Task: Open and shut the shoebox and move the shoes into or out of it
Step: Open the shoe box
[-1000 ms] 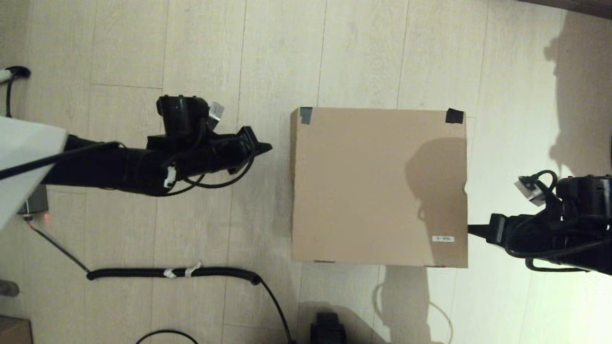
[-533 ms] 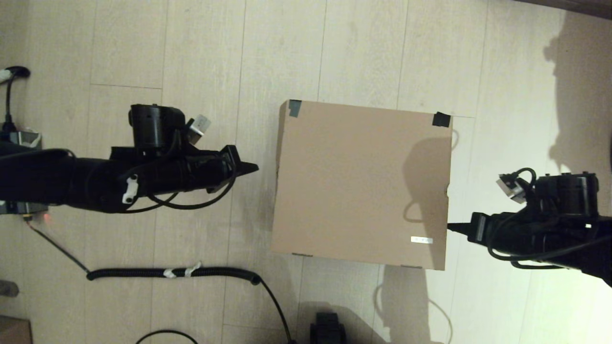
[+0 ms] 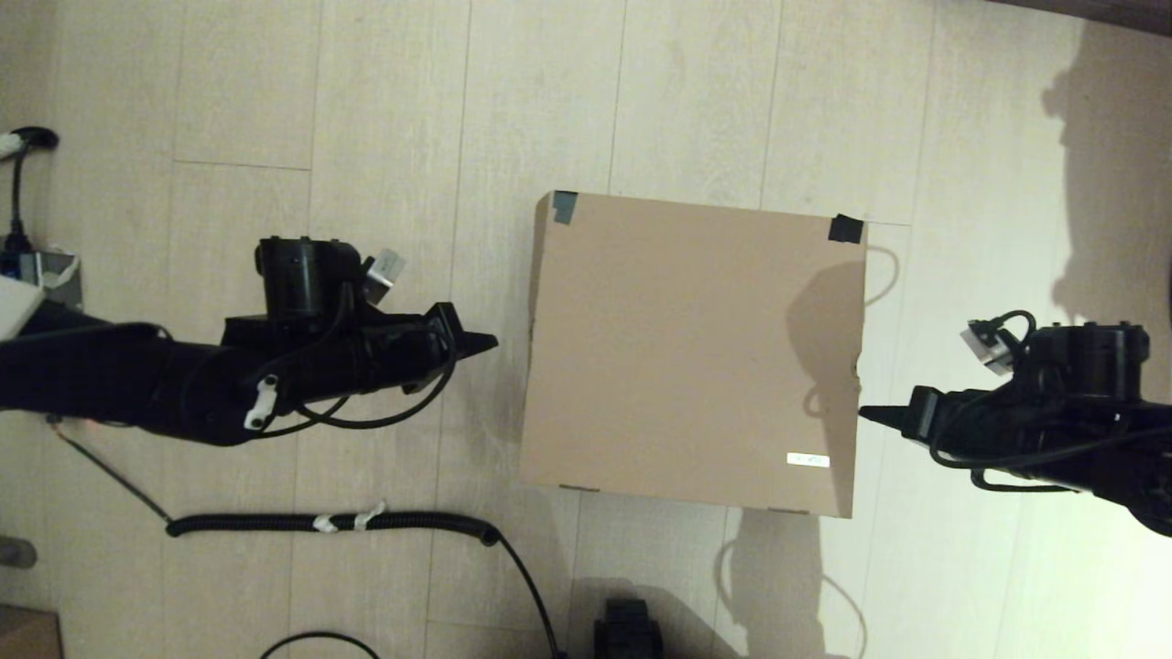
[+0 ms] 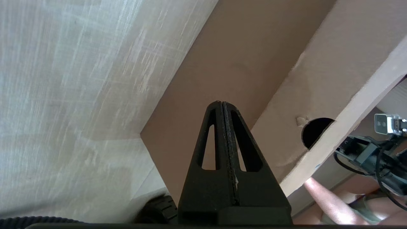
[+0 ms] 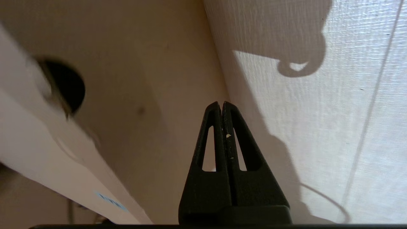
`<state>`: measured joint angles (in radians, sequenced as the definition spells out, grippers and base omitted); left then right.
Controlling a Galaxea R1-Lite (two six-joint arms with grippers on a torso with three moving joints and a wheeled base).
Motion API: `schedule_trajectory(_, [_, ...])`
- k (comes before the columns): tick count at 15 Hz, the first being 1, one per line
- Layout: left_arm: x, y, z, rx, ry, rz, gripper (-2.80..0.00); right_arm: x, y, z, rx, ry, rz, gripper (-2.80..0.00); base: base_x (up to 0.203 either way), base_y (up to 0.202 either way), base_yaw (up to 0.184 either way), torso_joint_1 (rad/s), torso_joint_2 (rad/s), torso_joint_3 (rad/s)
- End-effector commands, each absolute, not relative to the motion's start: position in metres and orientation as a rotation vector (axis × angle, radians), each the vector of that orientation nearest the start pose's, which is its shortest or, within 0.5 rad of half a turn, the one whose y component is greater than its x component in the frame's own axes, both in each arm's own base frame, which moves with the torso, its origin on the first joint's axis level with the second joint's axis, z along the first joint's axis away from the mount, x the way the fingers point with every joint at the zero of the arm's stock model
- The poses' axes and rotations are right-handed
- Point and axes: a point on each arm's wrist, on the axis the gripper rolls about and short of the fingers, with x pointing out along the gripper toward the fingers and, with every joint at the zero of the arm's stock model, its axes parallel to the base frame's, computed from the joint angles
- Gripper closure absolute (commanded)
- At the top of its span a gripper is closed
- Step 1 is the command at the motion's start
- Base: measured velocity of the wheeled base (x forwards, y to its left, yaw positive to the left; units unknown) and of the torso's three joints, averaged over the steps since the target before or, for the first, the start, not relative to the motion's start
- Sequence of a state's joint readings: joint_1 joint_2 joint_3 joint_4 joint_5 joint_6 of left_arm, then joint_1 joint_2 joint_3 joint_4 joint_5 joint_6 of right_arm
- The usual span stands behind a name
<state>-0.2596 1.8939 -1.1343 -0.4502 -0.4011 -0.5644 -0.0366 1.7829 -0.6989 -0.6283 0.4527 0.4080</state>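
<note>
The brown cardboard shoebox (image 3: pixel 691 352) sits closed on the pale wooden floor, black tape at its far corners and a small white sticker (image 3: pixel 808 460) near its front right corner. My left gripper (image 3: pixel 490 343) is shut and points at the box's left side (image 4: pixel 197 82), a short way off it. Shut too, my right gripper (image 3: pixel 865 415) has its tip at the box's right wall (image 5: pixel 133 105). A round hand hole (image 5: pixel 65 84) shows in that wall, and another hand hole (image 4: pixel 316 130) in the left wall. The shoes are hidden.
A coiled black cable (image 3: pixel 330 523) lies on the floor at the front left. A small brown box corner (image 3: pixel 27 633) sits at the bottom left edge. A dark part of the robot's base (image 3: pixel 627 631) is at the front centre.
The box has slid left and turned a little. My left arm drew back to the left and nearer me. The right gripper followed the box leftward and now sits slightly farther up its right side.
</note>
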Motion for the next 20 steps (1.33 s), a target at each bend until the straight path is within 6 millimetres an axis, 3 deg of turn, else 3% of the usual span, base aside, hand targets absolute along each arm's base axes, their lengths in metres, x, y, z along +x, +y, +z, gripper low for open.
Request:
schedule_trajectory(1, [0.36,-0.105,0.181,-0.57,0.508,-0.547,0.0,0.309,-0.001,0.125,0.543,0.543,0.332,0.0,0.0,0.0,0.0,0.0,0.0,0.0])
schedule_trajectory(12, [0.382,-0.123,0.163,-0.671,0.44,-0.582,0.0,0.326,0.001,0.121,0.672,0.52,0.411,0.0,0.0,0.0,0.0,0.0,0.0,0.0])
schedule_trajectory(20, [0.378,-0.146,0.174,-0.801,0.424,-0.65,0.0,0.321,0.0,0.136,0.662,0.479,0.423,0.0,0.0,0.0,0.0,0.0,0.0,0.0])
